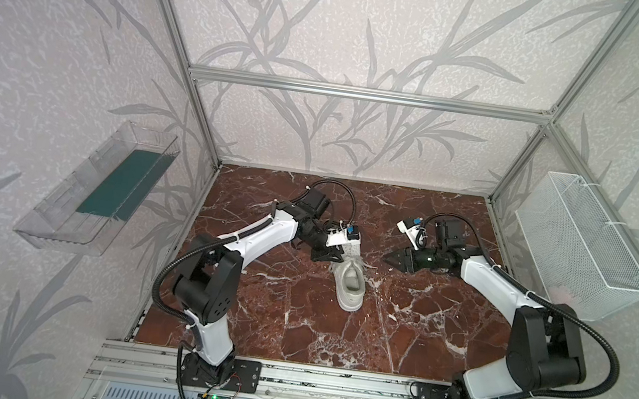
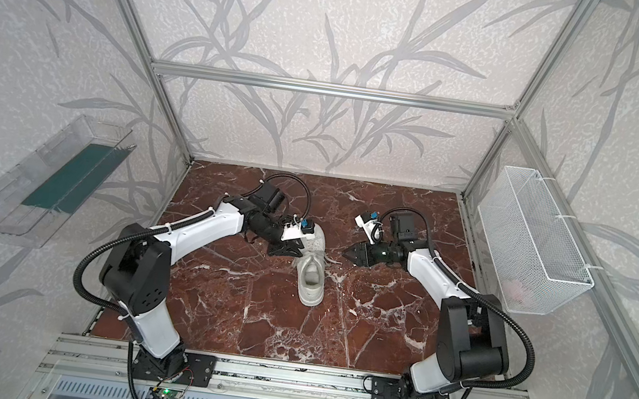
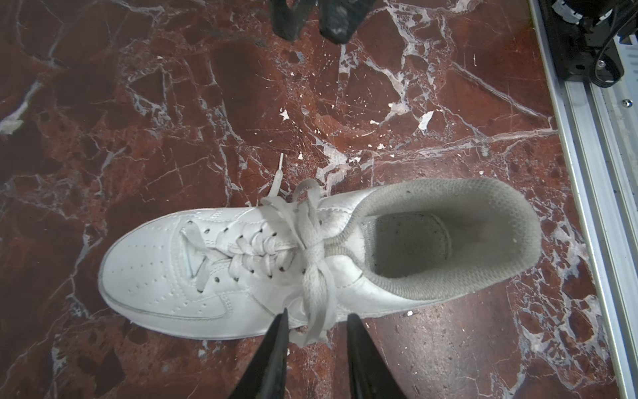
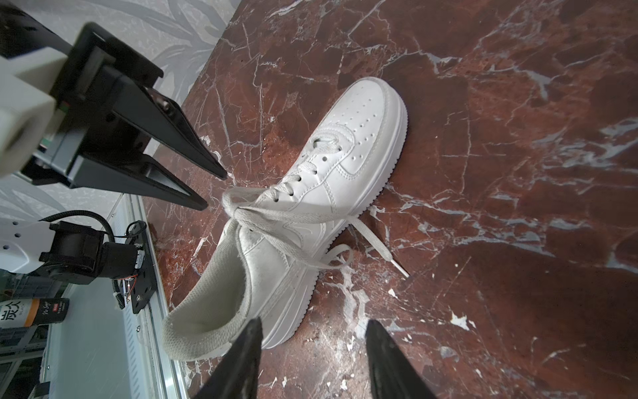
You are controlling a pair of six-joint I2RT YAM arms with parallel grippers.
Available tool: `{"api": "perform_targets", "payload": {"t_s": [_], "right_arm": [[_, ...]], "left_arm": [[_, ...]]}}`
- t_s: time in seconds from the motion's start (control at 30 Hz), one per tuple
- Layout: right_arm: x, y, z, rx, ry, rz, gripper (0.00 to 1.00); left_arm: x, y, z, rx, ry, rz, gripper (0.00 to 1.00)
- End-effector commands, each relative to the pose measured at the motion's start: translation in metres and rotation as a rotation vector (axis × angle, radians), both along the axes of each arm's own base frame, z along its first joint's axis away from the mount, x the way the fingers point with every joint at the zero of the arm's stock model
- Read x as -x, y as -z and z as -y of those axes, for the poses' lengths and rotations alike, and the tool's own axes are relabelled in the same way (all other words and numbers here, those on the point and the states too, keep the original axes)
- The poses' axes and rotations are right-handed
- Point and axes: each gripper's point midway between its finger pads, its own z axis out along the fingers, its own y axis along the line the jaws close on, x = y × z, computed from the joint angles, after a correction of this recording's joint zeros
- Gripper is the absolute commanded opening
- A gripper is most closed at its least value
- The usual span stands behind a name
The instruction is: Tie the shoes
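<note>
White leather low-top sneaker [image 1: 350, 278] sits mid red-brown marble surface [image 1: 415, 347], toe away. We see left jaws spread, straddling off-white flat lace loop [image 3: 319, 311], likely to pinch it; right jaws spread, empty, hovering beside.

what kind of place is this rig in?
Most likely a lab robot cell, not a home: aluminium frame backed by leaf-print panels, left arm and right arm bolted to a front rail, one sneaker on a marble-look board.
</note>
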Motion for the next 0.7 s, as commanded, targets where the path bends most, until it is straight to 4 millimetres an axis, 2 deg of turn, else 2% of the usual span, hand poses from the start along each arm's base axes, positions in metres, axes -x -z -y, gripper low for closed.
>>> {"api": "perform_targets", "payload": {"t_s": [0.0,0.17,0.67], "right_arm": [[0.0027,-0.0046,-0.0037,-0.018,-0.023,0.021,0.50],[0.0022,-0.0042,-0.0040,-0.018,-0.026,0.024,0.50],[0.0025,-0.0016,-0.0034,-0.005,-0.033,0.015,0.50]], "left_arm": [[0.0057,-0.0012,0.0040,0.001,0.049,-0.017,0.29],[0.0029,0.0058,0.0039,-0.027,0.054,-0.034,0.27],[-0.0025,0.0071,0.0036,-0.054,0.063,-0.033,0.22]]}}
